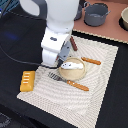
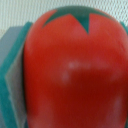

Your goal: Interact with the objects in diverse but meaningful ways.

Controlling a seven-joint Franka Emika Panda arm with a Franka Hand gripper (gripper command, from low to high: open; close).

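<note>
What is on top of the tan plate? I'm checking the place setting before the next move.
A white fish-shaped piece lies on the plate. The arm's gripper hangs over the plate's edge on the exterior view's left, so anything beneath it there is hidden.

You had one tan round plate (image 1: 73, 73) at the mat's centre, with one white flat fish-like piece (image 1: 72, 64) lying on it. You had one orange-handled fork (image 1: 69, 82) at the plate's six o'clock and one orange-handled knife (image 1: 91, 61) at its two o'clock. One yellow-orange ridged bread block (image 1: 27, 81) sat at nine o'clock, and one reddish-brown sausage stick (image 1: 73, 44) at twelve. One red tomato (image 2: 75, 75) filled the wrist view. Beyond the mat, towards one o'clock, you had two grey pots (image 1: 96, 14), and one bowl (image 1: 124, 19) cut off by the frame edge. One striped mat (image 1: 45, 100) lay under everything.
</note>
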